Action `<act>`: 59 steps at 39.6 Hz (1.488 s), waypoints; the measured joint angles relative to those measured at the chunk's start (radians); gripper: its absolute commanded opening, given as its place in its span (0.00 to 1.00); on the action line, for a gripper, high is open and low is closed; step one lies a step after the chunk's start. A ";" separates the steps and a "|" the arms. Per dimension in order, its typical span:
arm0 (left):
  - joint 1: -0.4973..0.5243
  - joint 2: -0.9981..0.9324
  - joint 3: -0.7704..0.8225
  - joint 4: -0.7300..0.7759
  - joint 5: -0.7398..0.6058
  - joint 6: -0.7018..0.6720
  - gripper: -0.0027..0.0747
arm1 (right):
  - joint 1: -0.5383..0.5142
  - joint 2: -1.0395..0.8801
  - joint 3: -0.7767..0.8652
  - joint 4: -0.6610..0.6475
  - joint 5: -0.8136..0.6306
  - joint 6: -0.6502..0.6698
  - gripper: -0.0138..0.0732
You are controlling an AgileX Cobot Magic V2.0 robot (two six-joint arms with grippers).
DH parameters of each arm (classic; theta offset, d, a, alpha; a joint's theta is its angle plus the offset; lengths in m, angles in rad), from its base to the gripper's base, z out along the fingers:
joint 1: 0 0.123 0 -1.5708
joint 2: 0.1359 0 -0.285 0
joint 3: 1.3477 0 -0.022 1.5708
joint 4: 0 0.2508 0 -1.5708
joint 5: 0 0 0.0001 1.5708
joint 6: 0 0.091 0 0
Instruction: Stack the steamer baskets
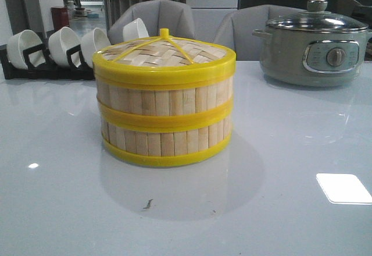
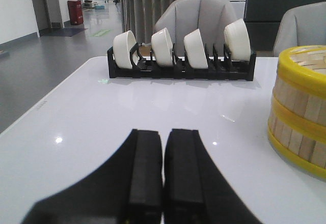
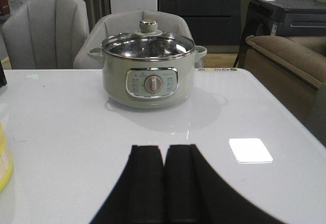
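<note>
Two steamer baskets stand stacked in the middle of the white table, the upper one [image 1: 165, 96] on the lower one [image 1: 165, 139], with a woven bamboo lid [image 1: 164, 52] on top. The stack also shows in the left wrist view [image 2: 300, 112], and a sliver of it in the right wrist view [image 3: 4, 163]. My left gripper [image 2: 164, 132] is shut and empty, well above the table to the left of the stack. My right gripper [image 3: 164, 147] is shut and empty, to the right of the stack. Neither gripper shows in the front view.
A grey-green electric pot [image 1: 314, 43] with a glass lid stands at the back right, also in the right wrist view [image 3: 147, 74]. A black rack with white bowls [image 1: 52, 49] stands at the back left, also in the left wrist view [image 2: 181, 56]. Grey chairs stand behind the table.
</note>
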 measured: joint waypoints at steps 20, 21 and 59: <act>0.000 0.000 0.000 -0.163 -0.057 0.169 0.18 | 0.000 0.000 0.002 0.000 0.000 0.000 0.24; 0.000 0.000 0.000 -0.168 -0.057 0.175 0.17 | 0.000 0.000 0.002 0.000 0.000 0.000 0.24; 0.000 0.000 0.000 -0.174 -0.065 0.192 0.17 | 0.000 0.000 0.002 0.000 0.000 0.000 0.24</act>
